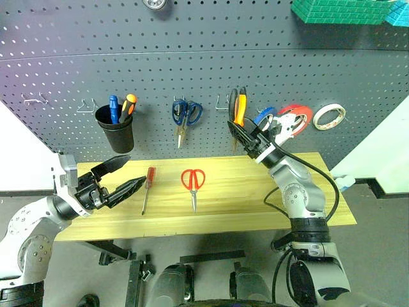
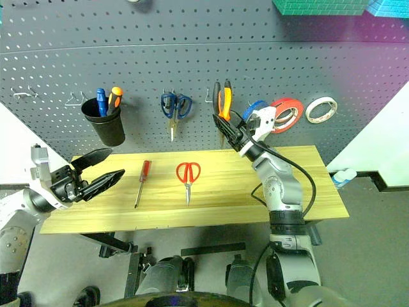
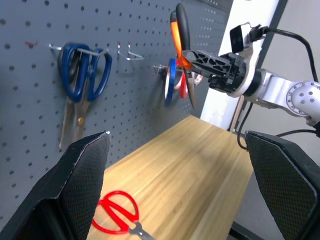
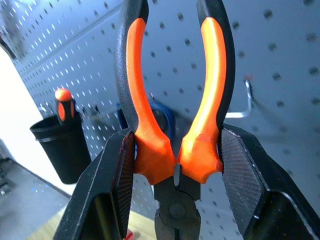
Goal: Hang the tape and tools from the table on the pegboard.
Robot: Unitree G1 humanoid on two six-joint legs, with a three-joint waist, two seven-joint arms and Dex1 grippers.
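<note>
- Right gripper (image 4: 172, 165) pinches orange-and-black-handled pliers (image 1: 238, 105), handles up, near dark grey perforated pegboard (image 1: 192, 70).
- Left gripper (image 1: 124, 176) spread, empty, above light wood-grain table (image 1: 255, 192).

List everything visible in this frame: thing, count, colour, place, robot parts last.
pegboard: 1, dark grey, wall behind table
table: 1, light wood
red-handled screwdriver: 1, on table
red-handled scissors: 1, on table
pliers: 1, orange-black, held up at pegboard
blue scissors: 1, hung
cup: 1, black, hung, holding blue and orange screwdrivers
tape rolls: blue, red, white, hung
bins: green, teal, top
left gripper: open, empty
right gripper: gripping pliers
</note>
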